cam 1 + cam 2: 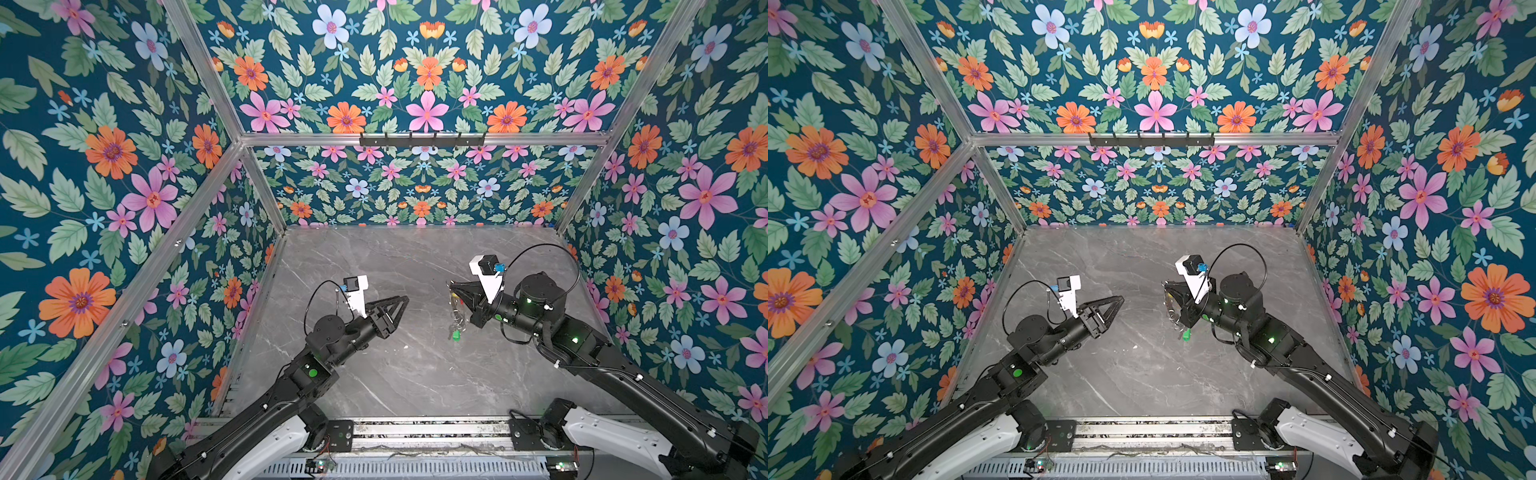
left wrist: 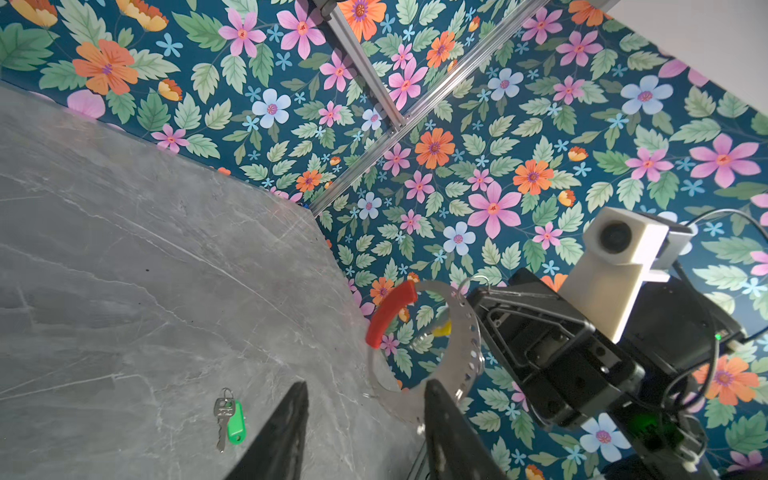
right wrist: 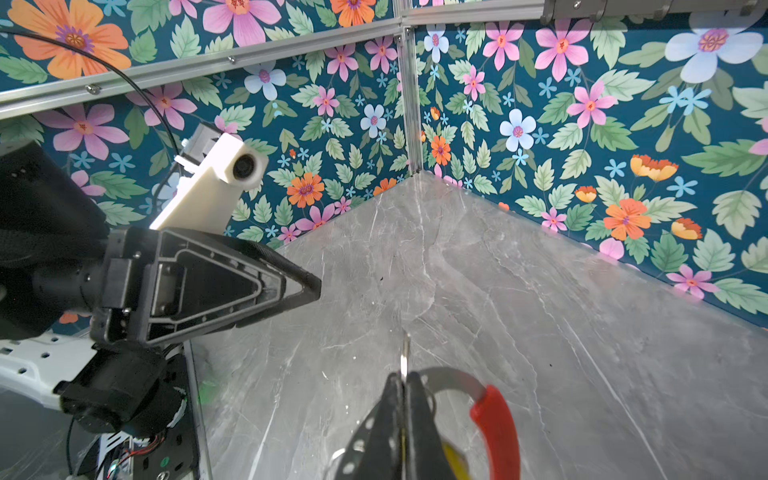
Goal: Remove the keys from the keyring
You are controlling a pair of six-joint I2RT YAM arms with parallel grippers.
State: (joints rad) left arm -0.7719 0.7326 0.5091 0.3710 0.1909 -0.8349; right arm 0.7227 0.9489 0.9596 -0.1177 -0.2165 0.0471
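The right claw is clamped on the keyring, held above the worktop right of its middle; the green-tagged key lies loose beneath. The left claw, partly open and empty, should pinch the yellow-tagged key (seemingly hanging on the keyring) by its tag and pull steadily.

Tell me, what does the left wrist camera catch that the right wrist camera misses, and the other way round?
Only the left wrist view shows the green-tagged key, lying loose on the table, and the whole hoop of the keyring. Only the right wrist view shows the left gripper from the side. Both show the keyring's red arc, the yellow-tagged key and the right gripper clamped on the keyring.
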